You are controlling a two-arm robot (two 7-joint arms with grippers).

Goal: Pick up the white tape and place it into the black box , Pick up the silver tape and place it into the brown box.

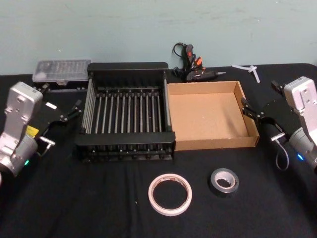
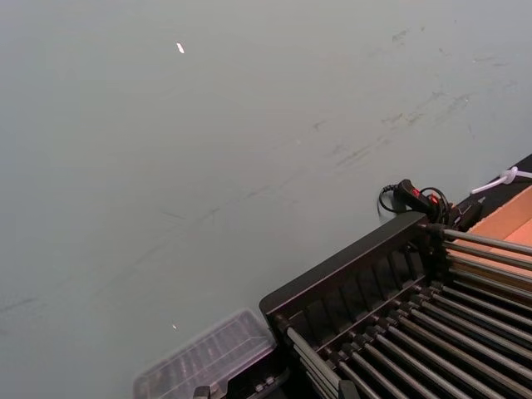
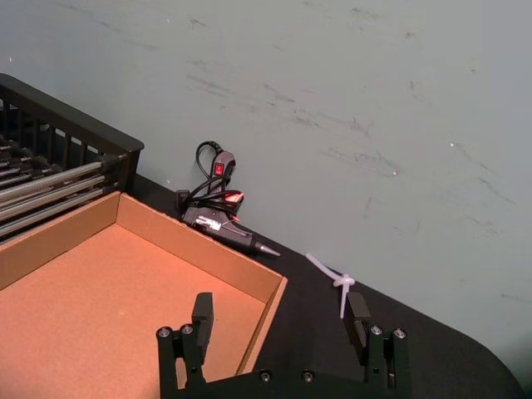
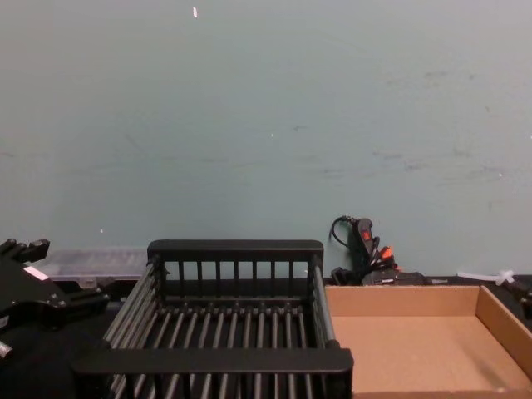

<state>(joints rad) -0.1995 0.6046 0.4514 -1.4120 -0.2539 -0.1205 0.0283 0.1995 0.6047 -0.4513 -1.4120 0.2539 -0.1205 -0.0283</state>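
L gripper raised at black box L wall, jaws apart | R gripper by brown box R wall, jaws apart | we see white tape & silver tape flat on counter, near side, apart.

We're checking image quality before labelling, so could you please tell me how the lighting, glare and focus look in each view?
Head view: even, dim light, soft focus; the silver tape shows a mild sheen and the white tape reads clearly against the dark cloth. Chest view: flat light, the black box casts no hard shadow. Right wrist view: the brown box is evenly lit, the right claw slightly soft.
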